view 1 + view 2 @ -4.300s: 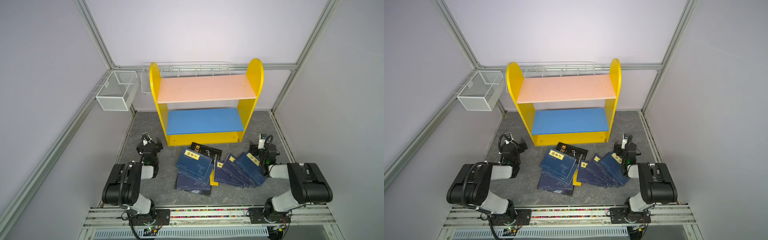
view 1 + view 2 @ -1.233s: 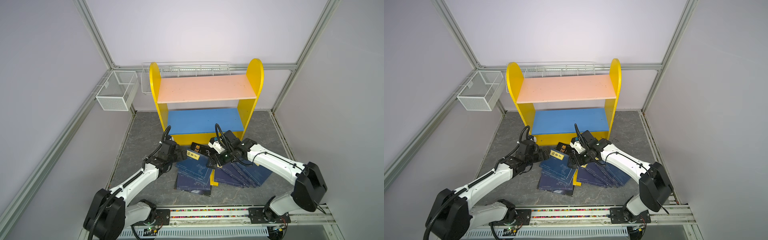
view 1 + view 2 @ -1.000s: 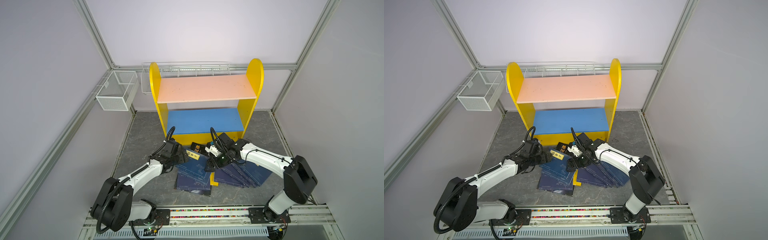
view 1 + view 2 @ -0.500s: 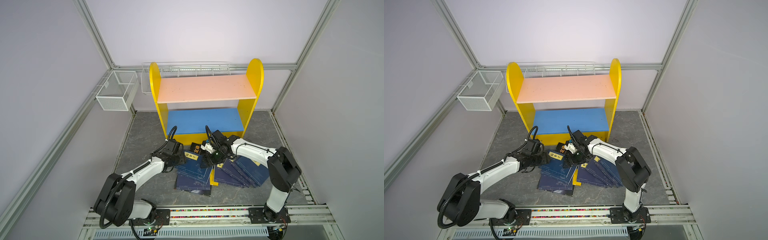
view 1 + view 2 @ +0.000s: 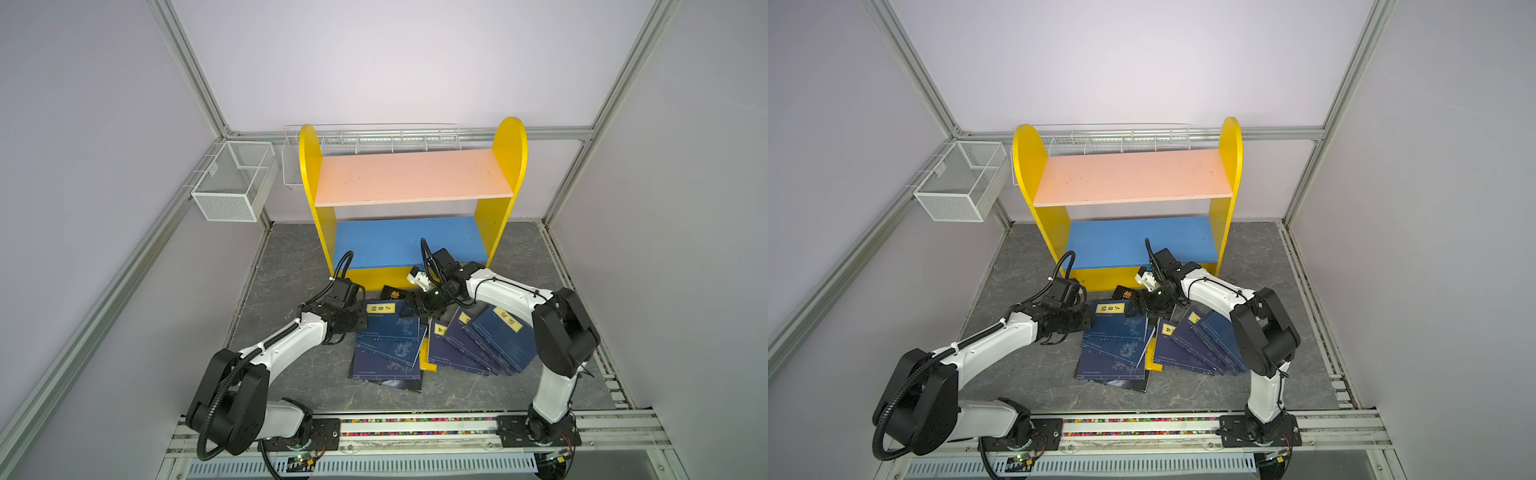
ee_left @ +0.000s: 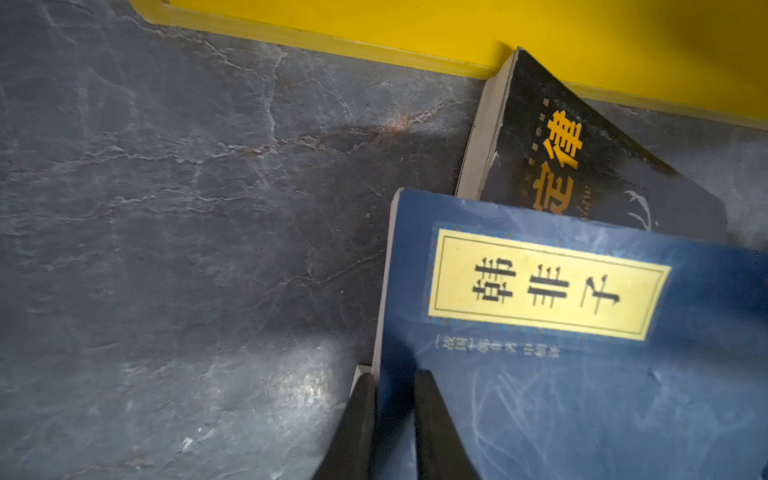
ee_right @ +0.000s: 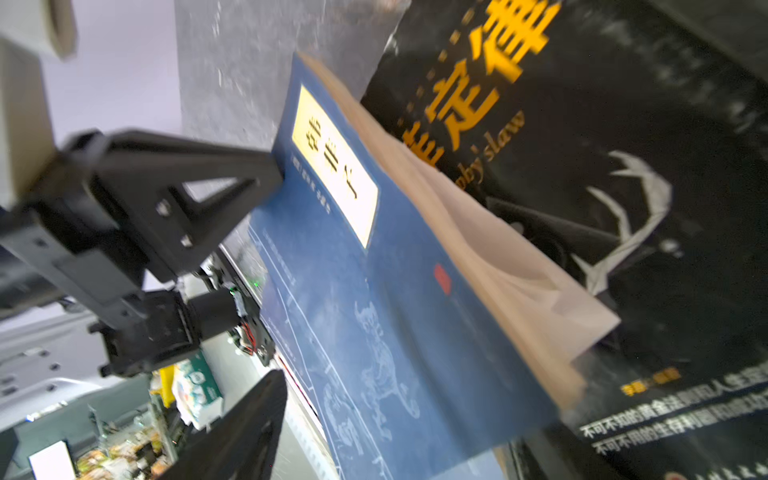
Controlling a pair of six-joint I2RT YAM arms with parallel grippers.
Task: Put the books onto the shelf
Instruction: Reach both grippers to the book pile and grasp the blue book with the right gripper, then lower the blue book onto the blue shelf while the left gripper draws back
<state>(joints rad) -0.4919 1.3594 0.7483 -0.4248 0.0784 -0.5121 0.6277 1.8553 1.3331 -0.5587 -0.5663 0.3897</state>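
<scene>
**Left claw pinches the top blue book**

The books lie in a messy pile on the gray floor, just in front of the shelf. The shelf has yellow sides, a pink board on top and a blue board below.

The left claw is closed tight on the side edge of the top blue book, near its yellow label; one finger sits on the cover and one goes under the edge.

A black book pokes out from under that blue book and touches the bottom of the shelf.

The right claw is by the far corner of the same blue book, over the black book. Its fingers are wide apart and hold nothing; I cannot tell if they touch the book. In the right wrist view the pages bulge up on the side next to the black book.
</scene>
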